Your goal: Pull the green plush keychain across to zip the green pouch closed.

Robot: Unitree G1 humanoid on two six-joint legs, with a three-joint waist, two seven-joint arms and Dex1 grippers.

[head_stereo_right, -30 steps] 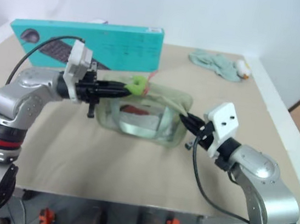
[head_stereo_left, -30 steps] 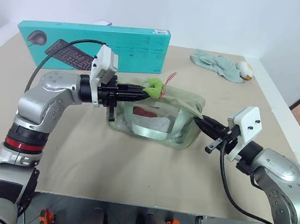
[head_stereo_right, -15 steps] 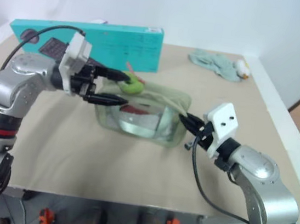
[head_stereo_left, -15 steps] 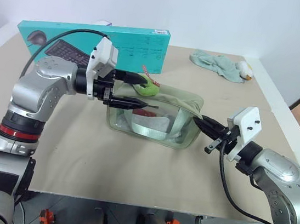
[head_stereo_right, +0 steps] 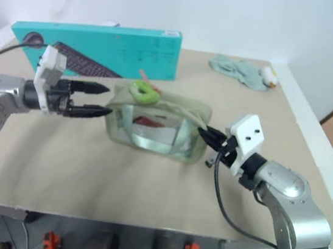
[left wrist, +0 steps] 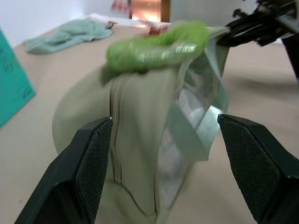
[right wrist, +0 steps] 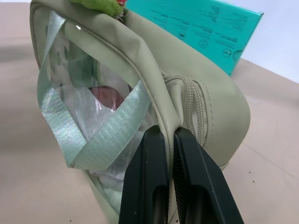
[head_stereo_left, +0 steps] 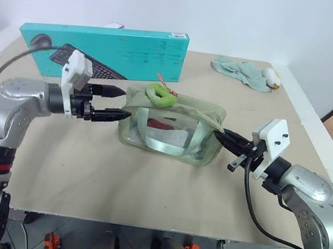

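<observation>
The green plush keychain (head_stereo_left: pixel 160 94) lies on top of the green pouch (head_stereo_left: pixel 172 131), toward the end nearest my left hand, with its thin red cord (head_stereo_left: pixel 165 82) poking up behind it. The pouch sits on the bench (head_stereo_left: pixel 146 183) in front of me, its top fabric drawn together along the zipper, its clear side panel showing a dark red item (head_stereo_left: pixel 161 124) and something pale inside, and its webbing handle (head_stereo_left: pixel 202 138) looping down the side. My left fingers (head_stereo_left: pixel 113 102) are spread apart and hold nothing; they point level at the pouch's near end, just short of it, not touching the fabric. In the left wrist view the keychain (left wrist: pixel 156 45) sits above the seam of the pouch's end, framed between my two open pads (left wrist: pixel 91 161). My right fingers (head_stereo_left: pixel 226 136) are clenched on the opposite end of the pouch, pinching the fabric edge where the zipper (right wrist: pixel 194 112) runs down; the right wrist view shows the two black pads (right wrist: pixel 149 182) pressed together on that rim beside the crossing webbing (right wrist: pixel 107 130). Behind the pouch a teal keyboard box (head_stereo_left: pixel 108 52) stands on its long edge. At the far right of the bench lies a pale mint cloth (head_stereo_left: pixel 241 72) with a small white and orange object (head_stereo_left: pixel 272 79) just beside it.
</observation>
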